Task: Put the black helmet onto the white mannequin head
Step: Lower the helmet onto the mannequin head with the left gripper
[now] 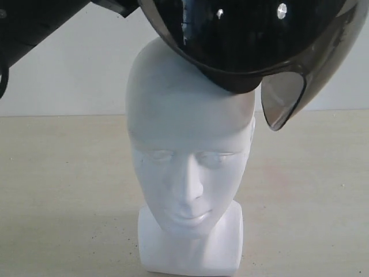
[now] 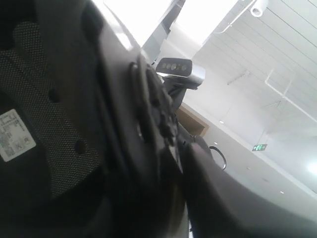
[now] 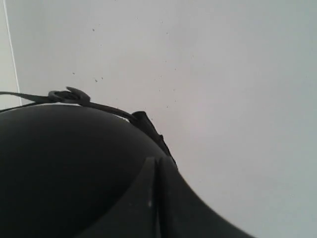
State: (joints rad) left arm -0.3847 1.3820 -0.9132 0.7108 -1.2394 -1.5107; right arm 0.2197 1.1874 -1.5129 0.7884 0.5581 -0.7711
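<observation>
The white mannequin head (image 1: 187, 156) stands upright on the table, facing the exterior camera. The black helmet (image 1: 253, 40) hangs tilted over its crown, and its lower edge touches the top right of the head. The smoke-tinted visor (image 1: 285, 101) dips down on the right. In the left wrist view the helmet's padded lining (image 2: 44, 124) with a white label (image 2: 15, 135) fills the left of the picture, and my left gripper (image 2: 179, 168) is shut on the helmet's rim. My right gripper (image 3: 158, 198) is shut with its fingers pressed together, close against the helmet's black shell (image 3: 64, 163). Black straps (image 3: 74, 96) show beyond it.
The pale beige table (image 1: 52, 190) spreads around the head's blocky neck base (image 1: 190, 248). A plain white wall (image 1: 69, 69) is behind. My left arm (image 1: 29, 23) reaches in from the top left.
</observation>
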